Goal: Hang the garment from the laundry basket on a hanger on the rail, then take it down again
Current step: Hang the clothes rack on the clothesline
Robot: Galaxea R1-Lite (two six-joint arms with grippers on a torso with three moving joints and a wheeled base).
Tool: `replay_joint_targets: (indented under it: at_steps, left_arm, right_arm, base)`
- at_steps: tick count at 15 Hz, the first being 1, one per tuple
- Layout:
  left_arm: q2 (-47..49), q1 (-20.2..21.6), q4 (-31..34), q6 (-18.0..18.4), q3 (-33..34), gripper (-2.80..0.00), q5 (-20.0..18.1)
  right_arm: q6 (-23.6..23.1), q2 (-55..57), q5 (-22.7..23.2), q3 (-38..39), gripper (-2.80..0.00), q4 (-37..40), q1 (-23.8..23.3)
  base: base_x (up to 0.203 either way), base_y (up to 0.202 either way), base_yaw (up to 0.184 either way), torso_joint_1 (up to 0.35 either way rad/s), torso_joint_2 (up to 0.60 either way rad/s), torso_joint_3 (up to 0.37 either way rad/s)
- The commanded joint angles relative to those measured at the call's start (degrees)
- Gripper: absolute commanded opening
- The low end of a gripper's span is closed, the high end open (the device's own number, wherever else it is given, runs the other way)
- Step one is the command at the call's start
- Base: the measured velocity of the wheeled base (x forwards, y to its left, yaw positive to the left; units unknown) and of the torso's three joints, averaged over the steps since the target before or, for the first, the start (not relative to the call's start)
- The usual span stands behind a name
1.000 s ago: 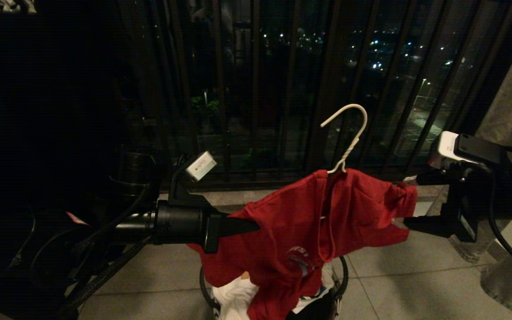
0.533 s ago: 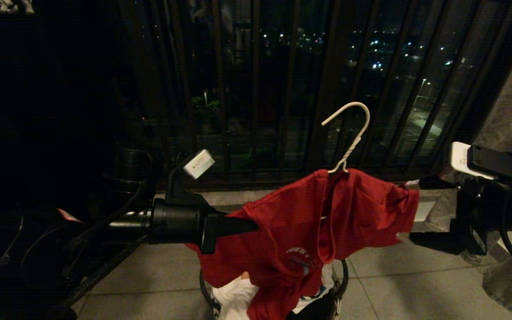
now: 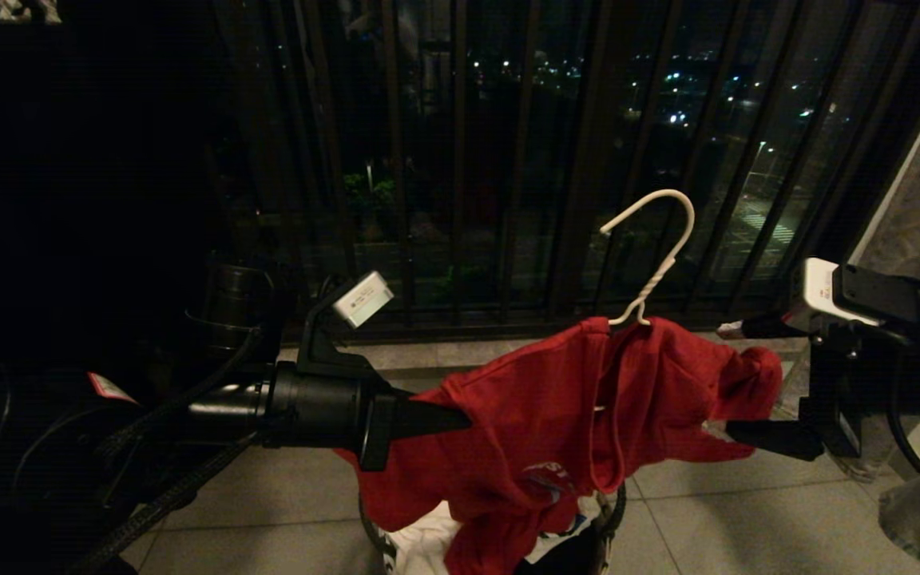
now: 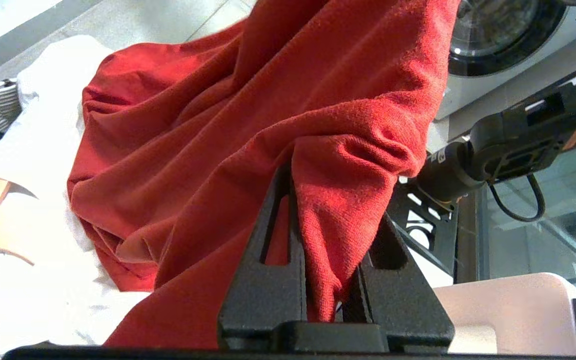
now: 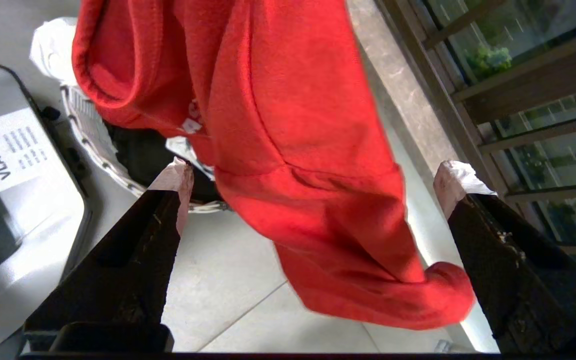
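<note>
Gripping the red T-shirt [image 3: 556, 415] at its shoulder, our left gripper [image 4: 318, 220] stays pinched tight on a fold of cloth, holding it above the laundry basket [image 3: 612, 511]. The shirt drapes over the white wire hanger [image 3: 656, 255], whose hook stands free; no rail shows. Our right gripper [image 5: 313, 185] stands with jaws spread wide around the loose sleeve, clamping nothing. We judge it should close on the sleeve hem, then pull level so the hanger's shoulder seats. Chest lettering is folded, possibly "WEST". A sticker on the grey casing [image 5: 3, 160] reads "VLA-2".
</note>
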Motion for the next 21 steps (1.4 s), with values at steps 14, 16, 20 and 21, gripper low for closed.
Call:
replay_joint_targets:
  at_steps: [14, 16, 20, 21]
  left_arm:
    - [-1.8, -0.2, -1.1, 0.1, 0.0, -2.8, -0.3]
    - [-2.3, -0.1, -1.2, 0.2, 0.0, -2.8, -0.3]
    - [-2.4, -0.1, -1.3, -0.5, -0.7, -2.8, -0.1]
    - [-2.3, -0.1, -1.3, -0.5, -0.9, -2.8, -0.1]
  right_arm:
    - [-0.3, 1.2, 5.7, 0.6, 0.0, 0.3, 2.8]
    - [-0.2, 1.5, 5.8, 0.5, 0.0, 0.3, 3.1]
    - [-0.2, 1.4, 5.7, 0.5, -2.8, 0.4, 3.4]
    - [-0.1, 1.5, 5.8, 0.5, -2.8, 0.5, 3.9]
  base:
    - [0.0, 0.0, 0.0, 0.0, 0.0, 0.0]
    - [0.0, 0.0, 0.0, 0.0, 0.0, 0.0]
    - [0.0, 0.0, 0.0, 0.0, 0.0, 0.0]
    - [0.0, 0.0, 0.0, 0.0, 0.0, 0.0]
